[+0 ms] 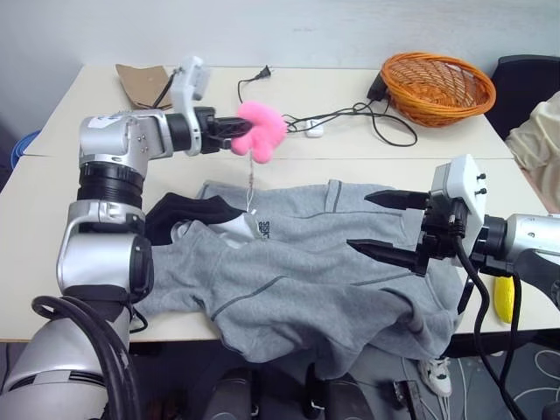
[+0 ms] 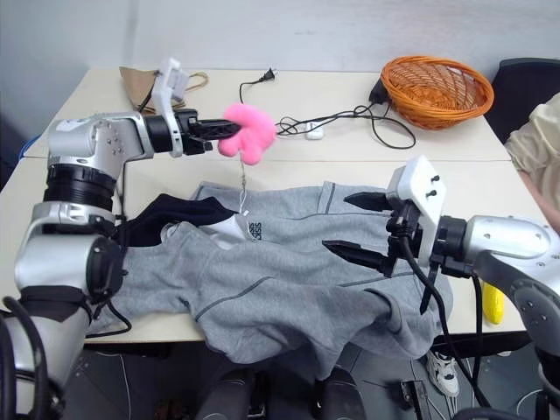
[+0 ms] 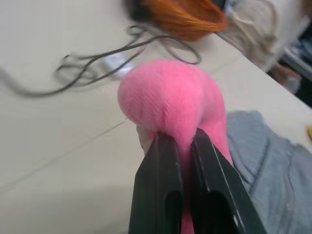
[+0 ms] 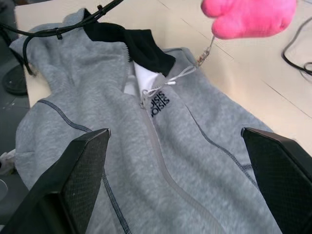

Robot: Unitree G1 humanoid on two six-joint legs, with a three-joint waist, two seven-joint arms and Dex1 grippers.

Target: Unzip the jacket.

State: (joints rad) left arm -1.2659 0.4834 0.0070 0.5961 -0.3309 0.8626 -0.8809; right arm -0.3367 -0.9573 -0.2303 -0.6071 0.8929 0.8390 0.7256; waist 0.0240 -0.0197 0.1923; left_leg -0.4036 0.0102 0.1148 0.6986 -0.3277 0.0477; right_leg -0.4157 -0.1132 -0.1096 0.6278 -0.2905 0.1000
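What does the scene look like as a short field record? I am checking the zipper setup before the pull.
jacket: grey fleece, lying on the table, zip closed along the visible front
pink plush tag: tied by a thin cord to the zip pull near the collar
left pincer: shut on the pink plush tag, raised above the jacket
right pincer: open, hovering over the jacket's lower part, holding nothing
orange basket: at the far right of the table
black cable: on the table behind the jacket
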